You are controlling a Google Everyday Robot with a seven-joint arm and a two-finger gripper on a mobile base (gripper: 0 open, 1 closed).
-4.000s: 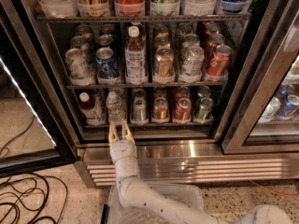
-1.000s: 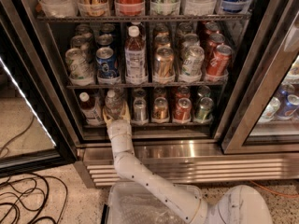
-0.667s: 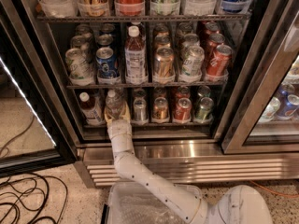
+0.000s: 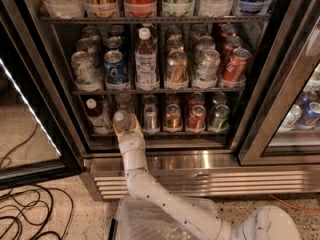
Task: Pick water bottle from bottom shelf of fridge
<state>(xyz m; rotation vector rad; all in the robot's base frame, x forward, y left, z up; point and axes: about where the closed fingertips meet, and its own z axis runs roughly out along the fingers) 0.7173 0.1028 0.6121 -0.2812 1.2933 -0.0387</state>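
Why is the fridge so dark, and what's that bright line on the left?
Camera view: the fridge is dim inside, with glints on cans; a white light strip glows along the left door edge; the gripper, at the water bottle on the bottom shelf, looks pale.

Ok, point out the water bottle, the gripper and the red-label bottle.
water bottle [image 4: 120, 117], camera view, its white cap
gripper [image 4: 125, 130], camera view, its front end, at the water bottle
red-label bottle [image 4: 99, 119], camera view, its label
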